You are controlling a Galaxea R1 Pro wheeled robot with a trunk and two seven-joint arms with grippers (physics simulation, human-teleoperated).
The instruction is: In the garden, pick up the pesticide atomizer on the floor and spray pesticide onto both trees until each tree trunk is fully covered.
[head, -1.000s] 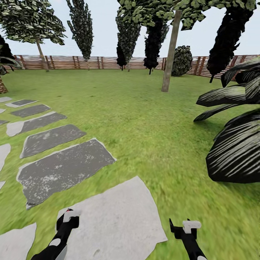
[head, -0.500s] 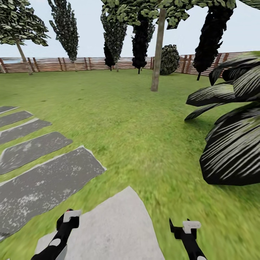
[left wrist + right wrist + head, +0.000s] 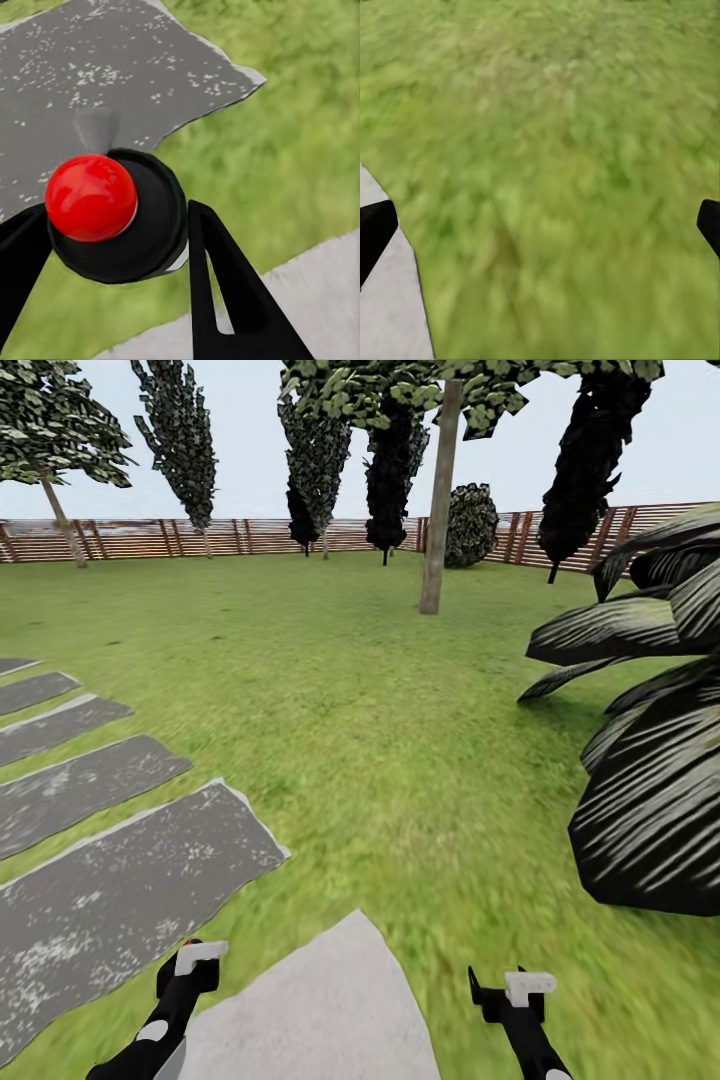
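Red-topped atomizer (image 3: 112,214) sat gripped in left end effector (image 3: 105,247); right end effector (image 3: 540,225) open, empty; nearer trunk (image 3: 438,500) straight ahead, well apart.

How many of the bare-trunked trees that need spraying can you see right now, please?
2: one tree stands ahead on the lawn, right of centre; the other tree is far left by the fence.

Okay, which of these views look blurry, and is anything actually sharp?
Head view: near grass smeared, fence and tree trunk crisp. Right wrist view: grass streaked throughout. Left wrist view: pesticide atomizer sharp between the left gripper fingers.
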